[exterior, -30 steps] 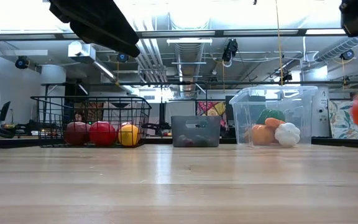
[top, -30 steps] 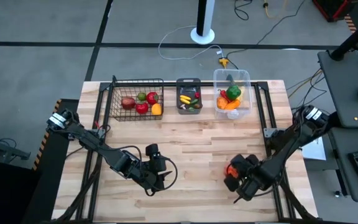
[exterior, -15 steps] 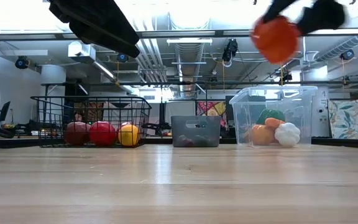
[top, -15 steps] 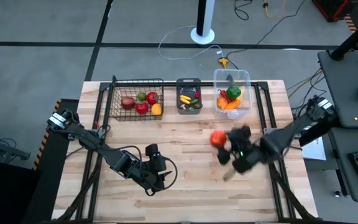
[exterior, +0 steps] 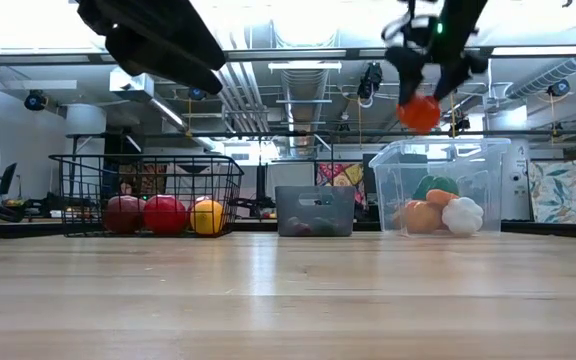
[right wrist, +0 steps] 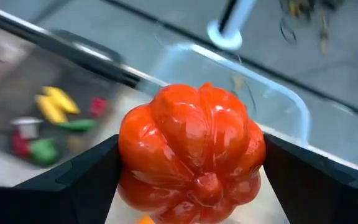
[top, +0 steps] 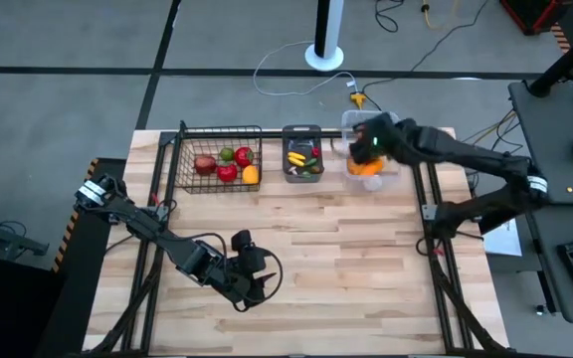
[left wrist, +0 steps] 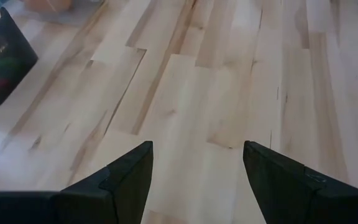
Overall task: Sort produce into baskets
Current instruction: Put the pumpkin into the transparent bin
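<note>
progress: the sort reads as nearly finished. table [top: 296, 239] carries no loose produce in the high view; every piece visible is either in a container or in a grip.

container contents:
- wire-mesh basket [top: 181, 159], far left of the row: red pieces, one green and one yellow-orange.
- dark grey bin [top: 301, 130], middle: small yellow, green and red pieces.
- clear tub [exterior: 488, 170], right end: a green piece, orange pieces and a white garlic [exterior: 463, 215].

right gripper [right wrist: 191, 186]: jaws set wide and clamped on a red-orange pepper [right wrist: 191, 146], one finger on each side. the low view shows the pepper above the tub's rim, not yet inside; the high view places the gripper over the tub.

left gripper [left wrist: 194, 171]: jaws apart, nothing between them, parked well above bare wood at the near left of the table, well apart from the baskets.

remaining work, as judged: lower or release the pepper into the tub. no further piece is seen waiting, so this appears to be the last placement.
</note>
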Motion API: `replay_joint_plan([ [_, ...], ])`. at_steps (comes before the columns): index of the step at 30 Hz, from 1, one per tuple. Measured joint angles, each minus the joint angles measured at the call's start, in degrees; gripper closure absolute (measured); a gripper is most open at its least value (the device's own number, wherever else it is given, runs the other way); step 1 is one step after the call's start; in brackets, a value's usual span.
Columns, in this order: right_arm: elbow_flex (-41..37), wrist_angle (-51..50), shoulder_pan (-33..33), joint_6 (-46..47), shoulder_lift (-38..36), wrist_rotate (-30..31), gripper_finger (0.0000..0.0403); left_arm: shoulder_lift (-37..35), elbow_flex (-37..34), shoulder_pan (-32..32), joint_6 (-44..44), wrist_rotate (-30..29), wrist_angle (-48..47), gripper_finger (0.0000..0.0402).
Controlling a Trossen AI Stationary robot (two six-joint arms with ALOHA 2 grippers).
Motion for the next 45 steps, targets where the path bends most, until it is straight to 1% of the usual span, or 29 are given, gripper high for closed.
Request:
replay_joint_plan([
  [2,-0.86,0.95,-5.76,-3.43,0.51,-3.91,0.0053,0.00,0.00,-0.25,-1.05,0.00,-0.08,0.0170],
  [4,-1.82,2.49,-10.16,-6.29,1.03,-7.98,0.0053,0.00,0.00,-0.50,-2.07,0.01,-0.12,0.0170],
  [7,-3.27,6.66,-14.44,-9.39,1.51,-13.59,0.0053,0.00,0.00,-0.65,-3.55,0.05,-0.15,0.0170],
  [10,-5.19,11.74,-16.32,-11.76,2.03,-15.99,0.0053,0.00,0.00,-0.69,-4.95,0.20,-0.17,0.0170],
  [16,-7.17,17.54,-17.51,-13.33,3.09,-16.41,0.0053,0.00,0.00,-0.95,-7.58,0.39,-0.22,0.0170],
  [24,-7.17,17.67,-17.66,-13.45,3.80,-16.42,0.0053,0.00,0.00,-1.26,-9.79,0.47,-0.20,0.0170],
  [34,-7.28,17.85,-17.69,-14.40,3.80,-16.43,0.0052,0.00,0.00,-1.26,-10.01,0.48,-0.17,0.0170],
  [37,-7.28,18.29,-17.67,-14.81,3.80,-16.47,0.0043,0.00,0.00,-1.26,-10.01,0.48,-0.16,0.0170],
  [42,-7.28,18.25,-17.67,-14.32,3.80,-16.64,0.0011,0.00,0.00,-1.26,-9.99,0.48,-0.17,0.0170],
  [45,-7.28,18.13,-17.67,-14.07,3.80,-16.64,0.0006,0.00,0.00,-1.26,-10.00,0.48,-0.17,0.0170],
])
